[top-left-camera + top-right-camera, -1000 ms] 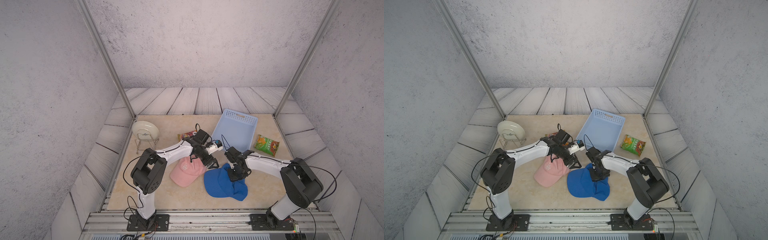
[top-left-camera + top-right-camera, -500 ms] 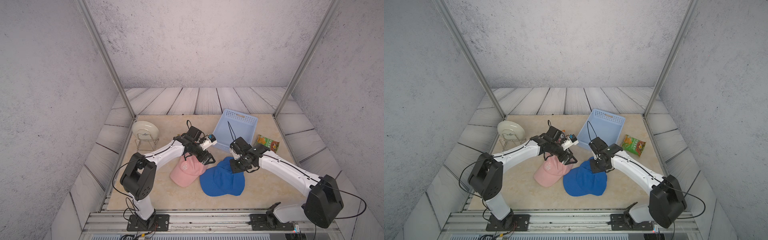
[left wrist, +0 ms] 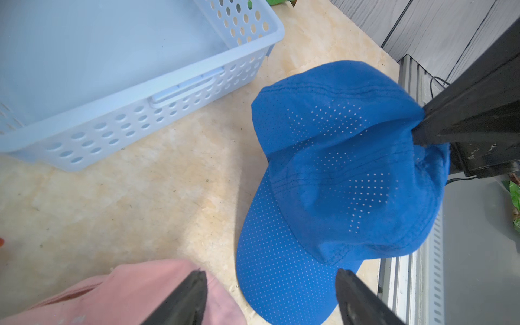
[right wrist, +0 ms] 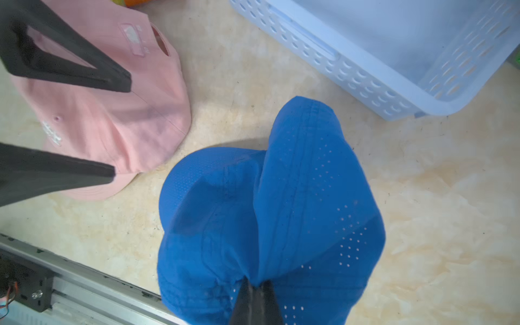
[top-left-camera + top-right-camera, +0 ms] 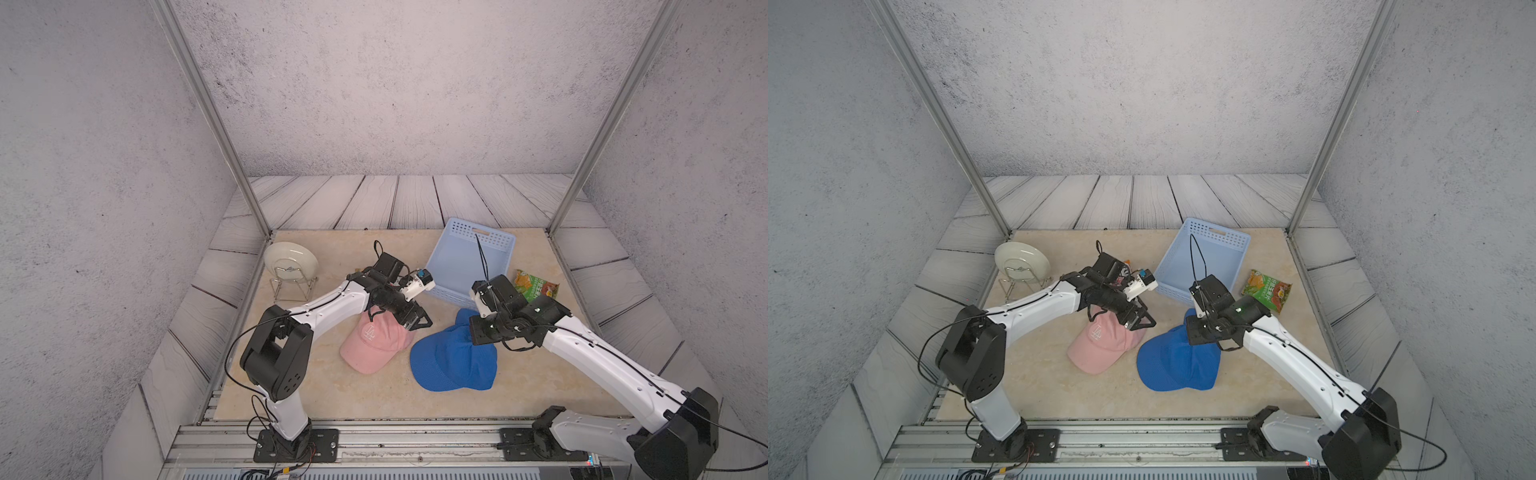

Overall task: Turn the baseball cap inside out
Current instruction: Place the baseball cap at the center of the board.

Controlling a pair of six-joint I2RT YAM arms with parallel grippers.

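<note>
**Operator:** Location of the blue baseball cap [image 5: 453, 361]?

**Technician:** On the tabletop, at 3 o'clock from the pink baseball cap [image 5: 374, 343] and 6 o'clock from the blue basket [image 5: 482, 232].

**Operator:** Gripper states?

**Technician:** The right gripper [image 4: 254, 284] is pinched tight on a fold of the blue crown. The left gripper [image 3: 271, 272] stands wide and empty over the pink cap's edge.

**Operator:** Progress?

**Technician:** Early, by judgement. The grasp is made, but the crown does not appear pushed through. The inversion itself remains.

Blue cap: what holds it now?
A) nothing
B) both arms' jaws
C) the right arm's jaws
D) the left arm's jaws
C: the right gripper pinches the blue cap with shut jaws, while the left gripper has open jaws and holds nothing.
</note>
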